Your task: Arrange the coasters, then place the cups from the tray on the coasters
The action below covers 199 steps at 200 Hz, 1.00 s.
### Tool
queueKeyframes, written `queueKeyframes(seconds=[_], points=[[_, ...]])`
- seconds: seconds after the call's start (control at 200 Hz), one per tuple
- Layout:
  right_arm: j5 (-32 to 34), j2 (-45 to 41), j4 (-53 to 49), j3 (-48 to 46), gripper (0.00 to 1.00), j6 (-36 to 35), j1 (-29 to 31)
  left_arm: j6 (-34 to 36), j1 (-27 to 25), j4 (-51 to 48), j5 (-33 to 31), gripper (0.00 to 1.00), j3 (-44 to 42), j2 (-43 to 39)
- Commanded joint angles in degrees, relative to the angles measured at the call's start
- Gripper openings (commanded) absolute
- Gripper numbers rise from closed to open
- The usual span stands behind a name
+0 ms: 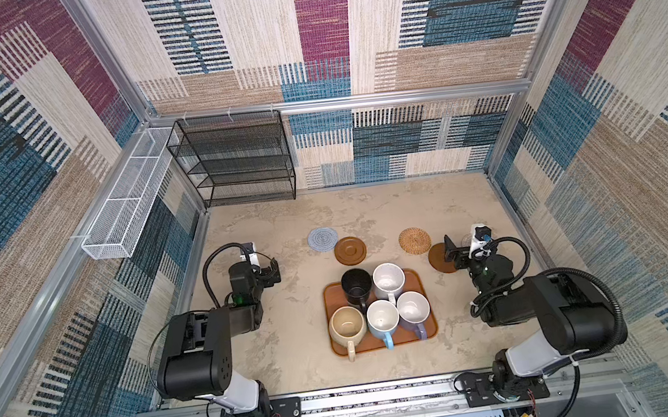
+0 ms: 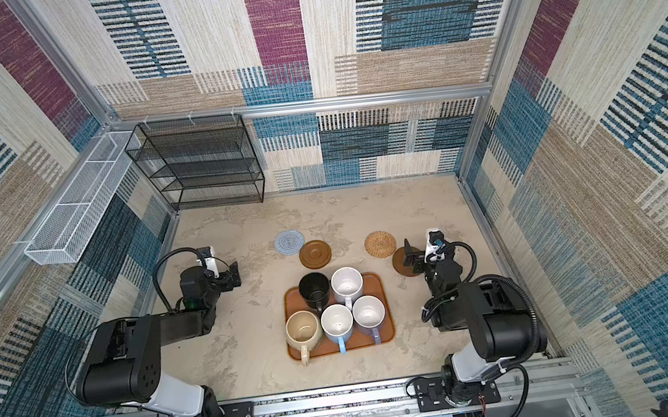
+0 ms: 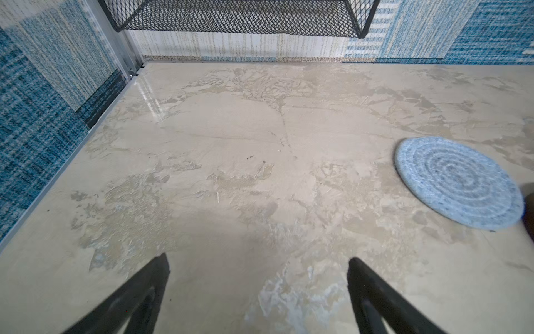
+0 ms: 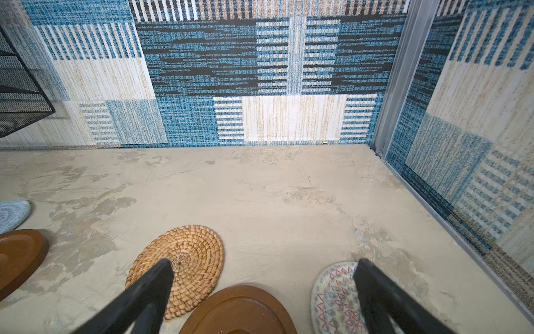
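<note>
The orange-brown tray [image 1: 416, 277] sits mid-table and holds five cups: black [image 1: 356, 286], white [image 1: 389, 280], beige [image 1: 347, 326], light blue [image 1: 382, 317] and lavender [image 1: 413, 310]. Behind it lie the coasters: blue-grey woven [image 1: 322, 239], brown wooden [image 1: 350, 250], tan rattan [image 1: 414, 240] and a second brown one [image 1: 437, 260]. A pale patterned coaster [image 4: 332, 297] shows in the right wrist view. My right gripper [image 4: 264, 261] hangs open over the second brown coaster [image 4: 239, 312], holding nothing. Left of the tray, my left gripper [image 3: 258, 258] is open above bare table, with the woven coaster [image 3: 459, 183] off to its side.
A black mesh shelf [image 1: 236, 160] stands at the back left against the wall. A white mesh basket [image 1: 123, 209] is fixed along the left wall. Patterned walls close in the table on three sides.
</note>
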Motion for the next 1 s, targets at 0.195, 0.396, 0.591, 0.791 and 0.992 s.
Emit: queueKeyframes(seconds=[0.195, 0.396, 0.591, 0.791, 0.992], points=[[-0.3, -0.2, 0.8, 0.3, 1.0, -0.4, 0.0, 0.7, 0.1, 1.5, 1.9, 0.99, -0.9, -0.8], [-0.3, -0.2, 0.8, 0.4, 1.0, -0.4, 0.1, 0.8, 0.2, 1.7, 1.9, 0.98, -0.8, -0.7], [-0.3, -0.1, 0.8, 0.4, 1.0, -0.4, 0.0, 0.8, 0.1, 1.7, 1.9, 0.99, -0.8, -0.7], [-0.3, -0.1, 0.8, 0.4, 1.0, -0.4, 0.0, 0.8, 0.1, 1.8, 1.9, 0.99, -0.8, -0.7], [-0.2, -0.1, 0.8, 0.4, 1.0, -0.5, 0.0, 0.8, 0.1, 1.7, 1.8, 0.98, -0.8, -0.6]])
